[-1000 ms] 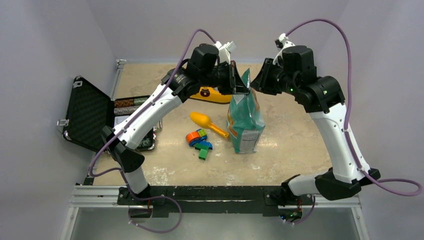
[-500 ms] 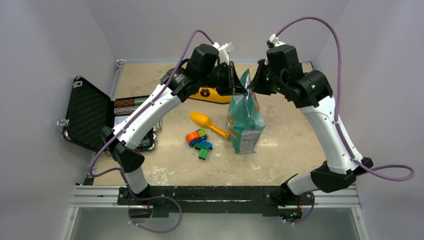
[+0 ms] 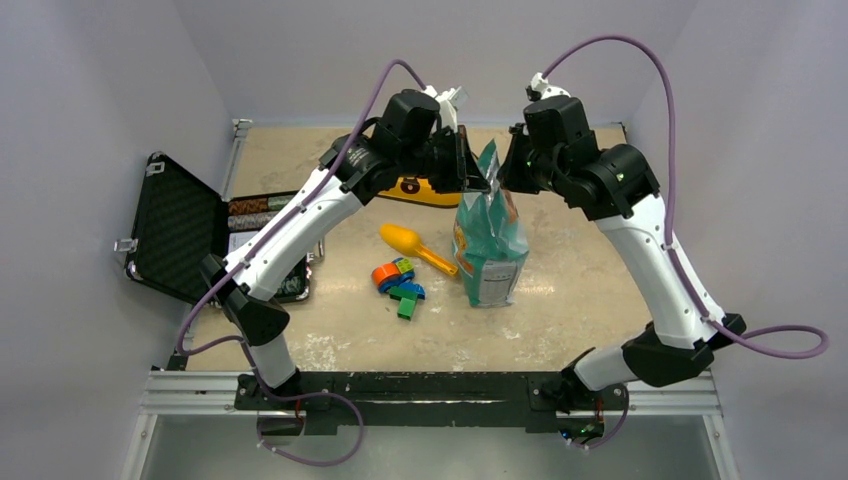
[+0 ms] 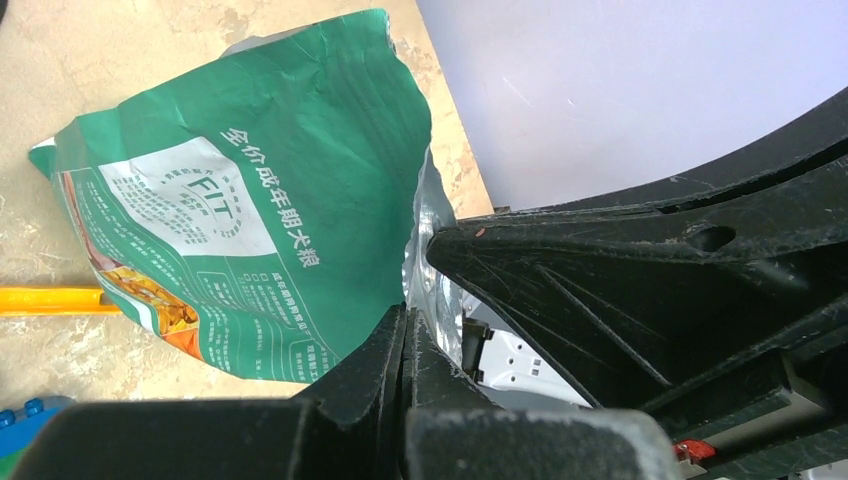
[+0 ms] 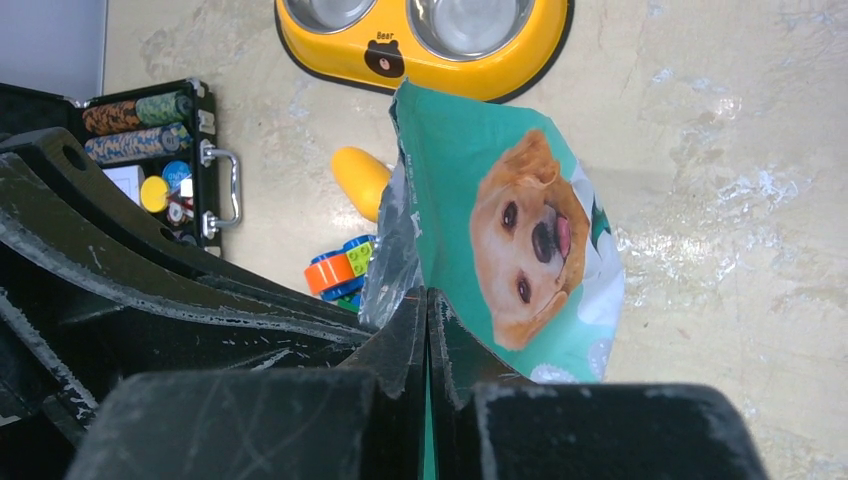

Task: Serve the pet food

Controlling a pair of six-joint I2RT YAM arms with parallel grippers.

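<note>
A teal-green and white pet food bag (image 3: pixel 490 240) printed with a golden dog (image 5: pixel 525 235) stands upright mid-table. My left gripper (image 3: pixel 480 172) is shut on the bag's top edge from the left (image 4: pixel 408 315). My right gripper (image 3: pixel 503 170) is shut on the top edge from the right (image 5: pixel 427 300). The bag's silver lining (image 4: pixel 435 260) shows between the two sides. No kibble is visible. A yellow double pet bowl (image 5: pixel 425 40) with two empty steel cups lies behind the bag. A yellow scoop (image 3: pixel 415 245) lies left of the bag.
Colourful toy blocks (image 3: pixel 398 285) lie near the scoop. An open black case (image 3: pixel 190 230) with small items sits at the table's left edge. Grey walls enclose the table on three sides.
My right gripper has closed on the bag's top edge. The left gripper and the bag have stayed put.
</note>
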